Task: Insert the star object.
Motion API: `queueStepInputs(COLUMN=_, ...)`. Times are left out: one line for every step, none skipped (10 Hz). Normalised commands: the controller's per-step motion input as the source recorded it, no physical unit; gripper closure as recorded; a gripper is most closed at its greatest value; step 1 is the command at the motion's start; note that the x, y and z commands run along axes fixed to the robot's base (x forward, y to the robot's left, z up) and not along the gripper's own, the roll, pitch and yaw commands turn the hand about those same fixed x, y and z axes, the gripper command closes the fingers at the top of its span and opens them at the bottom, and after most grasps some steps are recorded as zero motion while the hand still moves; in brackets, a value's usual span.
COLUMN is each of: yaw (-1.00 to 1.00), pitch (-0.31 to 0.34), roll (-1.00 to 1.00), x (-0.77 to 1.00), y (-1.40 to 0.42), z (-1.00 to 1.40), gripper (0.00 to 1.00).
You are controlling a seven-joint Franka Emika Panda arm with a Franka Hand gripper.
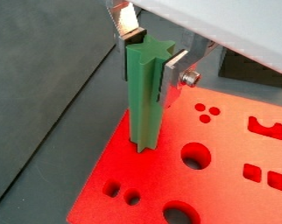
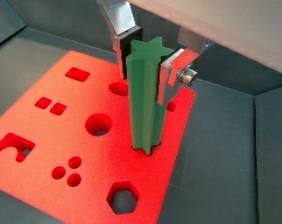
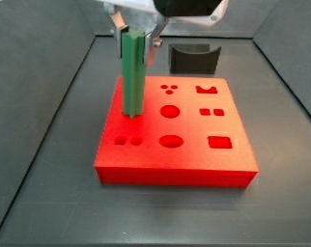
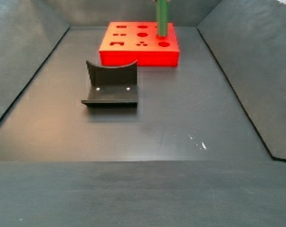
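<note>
Dark grey bin floor (image 4: pixel 170 115) under sloped walls, with a red block (image 3: pixel 197 154) of cut-out shapes near one end and a dark curved block (image 4: pixel 110 86) well apart from it. Above the red block, the gripper (image 2: pixel 150 54), narrowed onto the top of the green rod (image 2: pixel 144 96), one silver finger (image 1: pixel 130 24) flat against each ridged side in both wrist views. Rod upright, long axis vertical, star-shaped top end pointing up between the fingers, lower end touching the red block's top face near its edge (image 1: pixel 144 140), apparently at or just entering a hole; depth of entry impossible to tell, the hole itself hidden by the rod. Same upright stance in a side view (image 3: pixel 132 72), foot about midway along the block's edge beside the small holes. Best done, by the look of it, with a straight downward push, rod kept plumb, star points lined up with the matching cut-out, grip kept firm until the rod seats, no sideways drag that might tip the rod or shift the block.
</note>
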Motion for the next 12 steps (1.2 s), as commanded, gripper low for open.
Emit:
queueStepInputs(yaw=-0.12, pitch=0.000, roll=0.02, x=0.00, y=0.00, z=-1.00, gripper=1.00)
queueStepInputs(yaw=-0.15, pitch=-0.001, roll=0.02, x=0.01, y=-0.03, z=-1.00, gripper=1.00)
queueStepInputs(yaw=-0.15, pitch=0.000, roll=0.02, x=0.07, y=-0.03, z=-1.00, gripper=1.00)
queueStepInputs(yaw=-0.15, pitch=0.000, roll=0.02, x=0.07, y=-0.03, z=-1.00, gripper=1.00)
queueStepInputs(yaw=-0.13, pitch=0.000, roll=0.00, x=0.05, y=-0.05, z=-1.00, gripper=1.00)
queueStepInputs(yaw=-0.13, pitch=0.000, roll=0.00, x=0.05, y=-0.06, z=-1.00, gripper=1.00)
queueStepInputs(yaw=-0.09, pitch=0.000, roll=-0.08, x=0.04, y=0.00, z=-0.58, gripper=1.00)
queueStepInputs(yaw=0.00, pitch=0.000, roll=-0.01, x=0.00, y=0.00, z=0.00, gripper=1.00)
queueStepInputs(yaw=-0.20, pitch=-0.051, roll=-0.13, x=0.02, y=0.01, z=-0.17, gripper=1.00)
queueStepInputs(yaw=-0.45, pitch=-0.019, roll=-0.26, x=0.13, y=0.08, z=-0.22, gripper=1.00)
queueStepInputs(yaw=-0.46, pitch=-0.020, roll=-0.26, x=0.11, y=0.09, z=-0.18, gripper=1.00)
queueStepInputs(yaw=-0.37, pitch=-0.039, roll=-0.35, x=0.09, y=0.16, z=-0.12, gripper=1.00)
